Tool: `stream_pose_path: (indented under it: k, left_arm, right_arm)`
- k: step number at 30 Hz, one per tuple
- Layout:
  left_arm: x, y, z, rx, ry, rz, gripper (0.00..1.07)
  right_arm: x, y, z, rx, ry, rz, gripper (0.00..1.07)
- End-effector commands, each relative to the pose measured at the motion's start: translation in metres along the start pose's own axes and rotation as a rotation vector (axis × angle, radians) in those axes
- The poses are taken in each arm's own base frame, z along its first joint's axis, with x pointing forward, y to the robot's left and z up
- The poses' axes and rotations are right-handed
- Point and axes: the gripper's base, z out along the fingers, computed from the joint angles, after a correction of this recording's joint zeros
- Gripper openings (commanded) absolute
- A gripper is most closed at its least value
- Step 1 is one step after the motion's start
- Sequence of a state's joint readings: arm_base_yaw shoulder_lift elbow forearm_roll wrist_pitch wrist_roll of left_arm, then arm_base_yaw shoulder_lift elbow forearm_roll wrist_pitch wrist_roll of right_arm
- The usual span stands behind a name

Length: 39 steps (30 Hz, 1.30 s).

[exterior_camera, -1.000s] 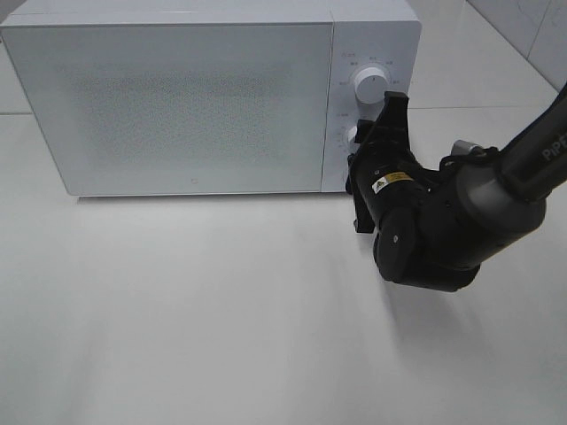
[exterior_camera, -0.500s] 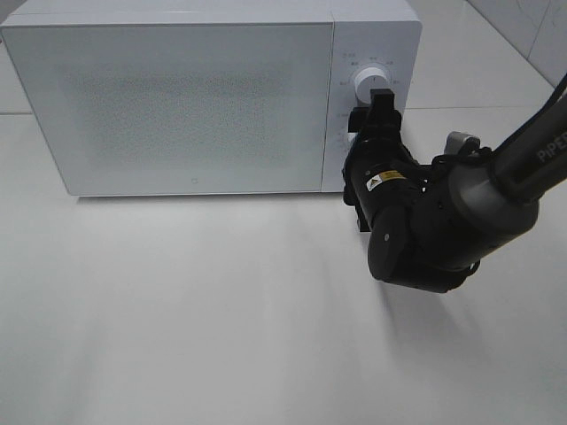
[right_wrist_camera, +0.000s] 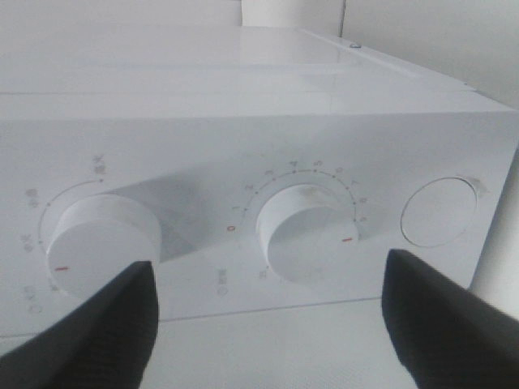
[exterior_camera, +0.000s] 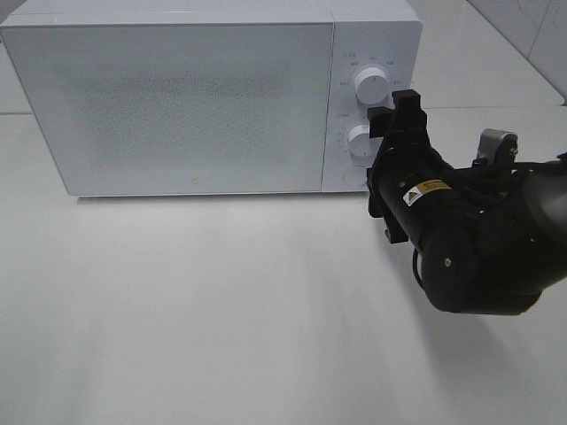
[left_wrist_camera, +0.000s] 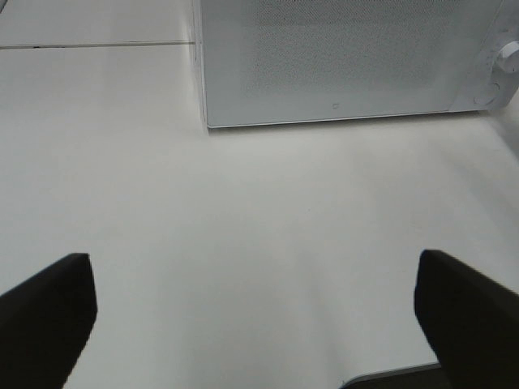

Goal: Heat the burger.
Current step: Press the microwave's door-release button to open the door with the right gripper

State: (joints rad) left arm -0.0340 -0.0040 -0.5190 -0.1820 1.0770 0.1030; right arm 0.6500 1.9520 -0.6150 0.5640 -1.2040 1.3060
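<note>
My right tool (right_wrist_camera: 272, 320) hangs with jaws apart just before the lower dial (right_wrist_camera: 304, 223), gripping nothing. My left tool (left_wrist_camera: 255, 316), also spread wide, hovers over the white tabletop (exterior_camera: 221, 310). Beyond, the white microwave (exterior_camera: 177, 97) stands with its speckled door shut, its inside hidden. The burger shows in no view, so I cannot tell where it lies. Pale wall tiles (exterior_camera: 532, 27) close the far corner.

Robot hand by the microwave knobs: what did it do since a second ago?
The right gripper opened, came off the lower knob and backed away toward the right, so that knob now shows in full. The microwave stayed put with its door shut, and the upper knob looks the same.
</note>
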Motion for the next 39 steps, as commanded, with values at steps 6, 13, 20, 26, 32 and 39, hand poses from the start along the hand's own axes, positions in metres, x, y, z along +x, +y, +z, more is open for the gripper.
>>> stream_pose_path:
  k: [6, 13, 20, 26, 32, 39]
  left_arm:
    - [0.001, 0.000, -0.002, -0.006, -0.024, 0.002, 1.00]
    - [0.001, 0.000, -0.002, -0.006, -0.024, 0.002, 1.00]
    - [0.001, 0.000, -0.002, -0.006, -0.024, 0.002, 1.00]
    - [0.001, 0.000, -0.002, -0.006, -0.024, 0.002, 1.00]
    - [0.001, 0.000, -0.002, -0.006, -0.024, 0.002, 1.00]
    - [0.001, 0.000, -0.002, -0.006, -0.024, 0.002, 1.00]
  right_arm:
    - [-0.009, 0.009, -0.033, 0.032, 0.112, -0.177, 0.74]
    - [-0.010, 0.016, -0.050, 0.137, 0.215, -0.469, 0.74]
    - [-0.010, 0.027, -0.068, 0.197, 0.386, -0.831, 0.74]
    - [-0.005, 0.034, -0.086, 0.254, 0.657, -1.136, 0.74]
    - [0.005, 0.040, -0.097, 0.325, 0.962, -1.297, 0.74]
    - [0.002, 0.052, -0.099, 0.445, 1.112, -1.430, 0.74]
